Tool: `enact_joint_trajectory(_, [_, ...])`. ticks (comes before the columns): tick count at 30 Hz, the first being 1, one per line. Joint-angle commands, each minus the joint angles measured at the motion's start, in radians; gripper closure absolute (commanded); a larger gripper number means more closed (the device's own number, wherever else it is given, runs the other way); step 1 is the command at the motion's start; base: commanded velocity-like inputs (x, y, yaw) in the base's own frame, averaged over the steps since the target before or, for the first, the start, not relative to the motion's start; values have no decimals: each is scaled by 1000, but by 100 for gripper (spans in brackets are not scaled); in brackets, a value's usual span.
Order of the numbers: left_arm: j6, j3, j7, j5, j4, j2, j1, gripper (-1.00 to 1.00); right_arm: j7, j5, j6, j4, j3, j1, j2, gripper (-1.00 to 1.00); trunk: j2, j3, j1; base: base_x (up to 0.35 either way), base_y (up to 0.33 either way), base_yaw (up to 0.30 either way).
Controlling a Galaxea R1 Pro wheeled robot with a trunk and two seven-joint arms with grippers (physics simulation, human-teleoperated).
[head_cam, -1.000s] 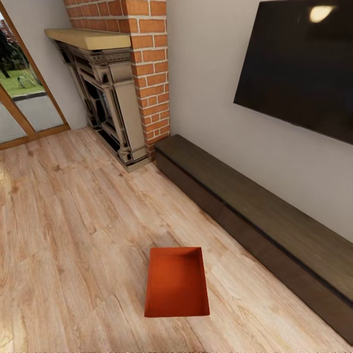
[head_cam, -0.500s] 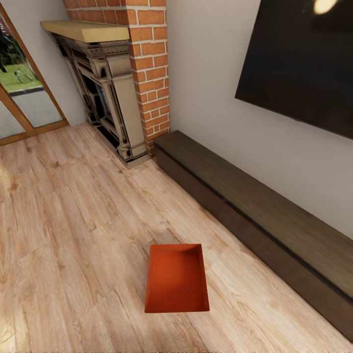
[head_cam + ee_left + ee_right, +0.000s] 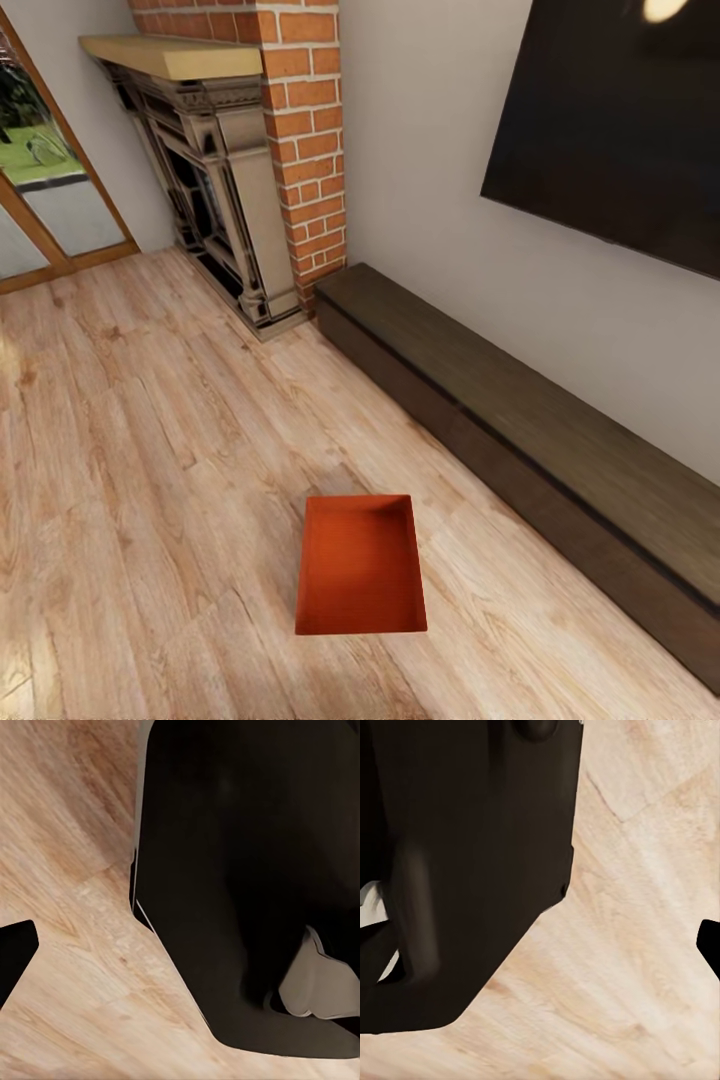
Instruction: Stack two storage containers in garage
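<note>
1 storage container (image 3: 361,565) sits open-top on wood floor (image 3: 150,450), near the low bench (image 3: 520,420); gripper states cannot be told.

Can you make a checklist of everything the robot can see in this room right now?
Surface: light wood plank floor, bare around the bin.
Job's things: one orange-red bin, open top, empty, upright on the floor, apart from the low bench.
Clutter: nothing seen.
Grippers: wrist views show dark robot body above the wood floor; open or shut cannot be told.
Cables: nothing seen.
Surroundings: brick chimney with fireplace, wall TV, long dark bench, glass door.
</note>
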Motion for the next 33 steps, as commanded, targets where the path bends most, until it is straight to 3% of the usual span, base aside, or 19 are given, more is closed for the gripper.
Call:
enact_joint_trajectory(1, [-2, 1, -4, 9, 1, 0, -1, -100, 0, -6, -4, 3, 8, -1, 0, -100, -1, -2, 0, 0, 0, 0])
enact_joint_trajectory(33, [-2, 0, -4, 9, 1, 0, -1, -100, 0, -3, -4, 3, 9, -1, -1, -100, -1, -52, 0, 0, 0, 0])
